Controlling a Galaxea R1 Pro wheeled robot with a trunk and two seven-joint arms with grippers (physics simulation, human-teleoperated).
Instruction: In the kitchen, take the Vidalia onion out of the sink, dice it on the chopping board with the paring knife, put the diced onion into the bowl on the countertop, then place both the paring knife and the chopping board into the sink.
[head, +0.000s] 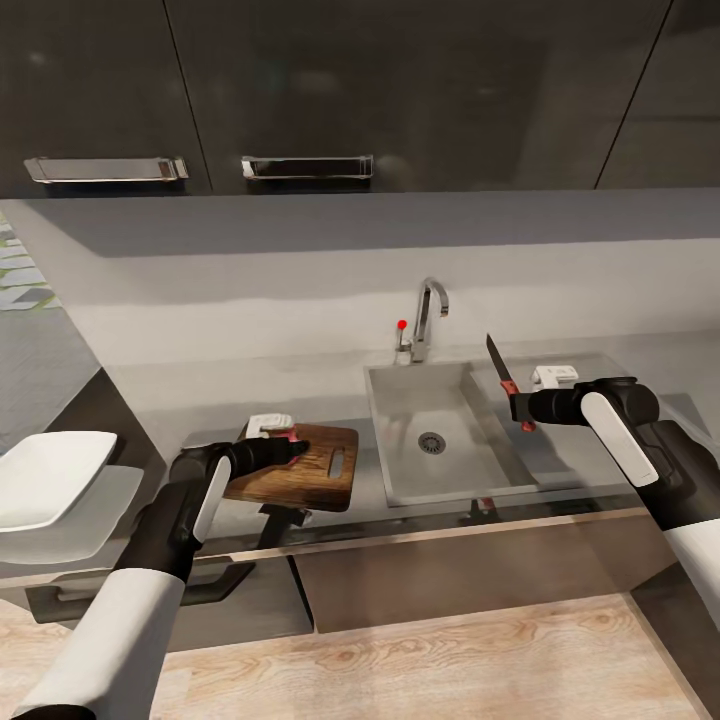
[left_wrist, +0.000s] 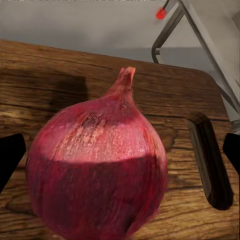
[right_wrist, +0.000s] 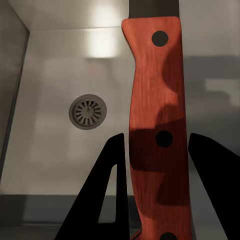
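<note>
A round, red-skinned onion (left_wrist: 97, 167) with a pointed papery tip sits on the dark brown wooden chopping board (head: 300, 468), near the board's middle, toward its back edge, away from the oval handle slot (head: 337, 461). The left gripper (head: 290, 452) reaches over the board, its dark fingers (left_wrist: 10, 157) standing either side of the onion; whether they press its skin cannot be told. The board lies flat on the long grey countertop (head: 200, 400), just left of the rectangular stainless steel sink (head: 445, 440), whose round drain (head: 431, 441) shows in the basin floor. A curved chrome faucet (head: 428, 318) with a red knob (head: 402, 324) rises behind the basin. The right gripper (head: 524, 407) is clenched on the paring knife (head: 506, 382), held above the sink's right rim with the slim dark blade pointing up and back; in the right wrist view the reddish riveted handle (right_wrist: 157, 125) runs between the two black fingers (right_wrist: 107, 192), with the basin below. A white, squarish shallow bowl (head: 50, 475) rests at the far left, well apart from the board. Pale grey wall (head: 250, 270) backs the counter, dark upper cabinets with steel handles (head: 307, 167) hang above, dark cabinet fronts (head: 440, 575) stand below, and light wood flooring (head: 420, 670) lies in front.
</note>
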